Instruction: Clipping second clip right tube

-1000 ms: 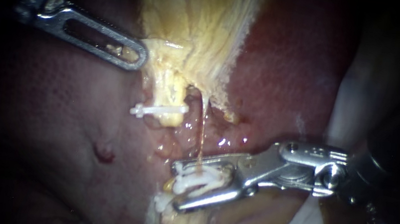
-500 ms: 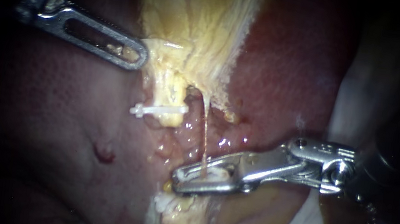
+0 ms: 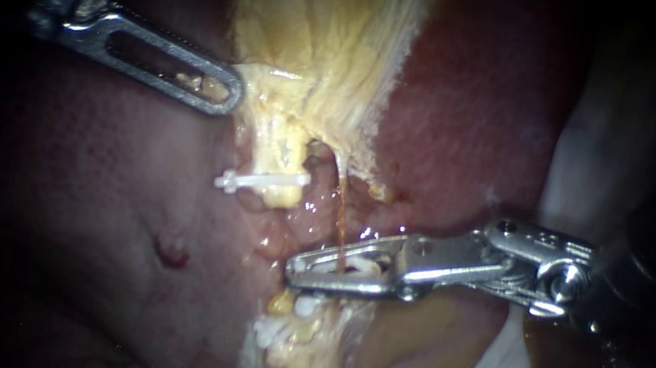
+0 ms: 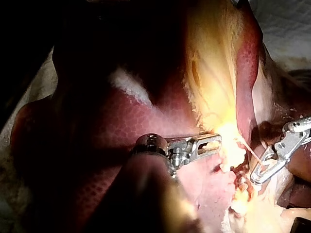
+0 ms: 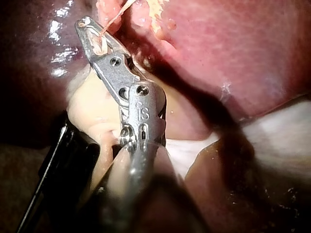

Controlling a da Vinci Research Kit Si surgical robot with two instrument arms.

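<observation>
- Right tube (image 3: pixel 338 218) lies on the liver (image 3: pixel 78 205), the biggest thing in the endoscope view, whose dark red surface fills the field on both sides.
- Gallbladder (image 3: pixel 321 26): a pale yellow, fibrous mass that hangs down the middle of the liver. It narrows at its lower end into the two tubes.
- Right instrument (image 3: pixel 295 271): its shaft comes in from the right and its claw lies almost level across the lower part of the right tube. The claw is squeezed nearly flat, with only a thin slit between its two halves. They press from both sides on the held clip (image 3: pixel 360 267), and the tube passes through that slit. The right wrist view shows the same: the right instrument (image 5: pixel 86 23) has its narrow tip closed round white clip material, and the thin tube (image 5: pixel 116 13) leads away from the tip.
- Left instrument (image 3: pixel 227 97): it enters from the upper left, and its windowed claw is closed on the gallbladder's left edge. A scrap of yellow tissue shows through the window. In the left wrist view the left instrument (image 4: pixel 216 142) has its tip against that yellow tissue, well apart from the right instrument (image 4: pixel 255 178).
- Left tube (image 3: pixel 281 146): a short, thick yellow stump just left of the right tube.
- The right tube itself is a thin orange-brown strand that runs from the gallbladder's lower edge straight down into the right claw.
- Clip on the left tube (image 3: pixel 262 180): white, and it lies crosswise over the stump.
- Lower clip pieces (image 3: pixel 303 304): small white bits just under the right claw.
</observation>
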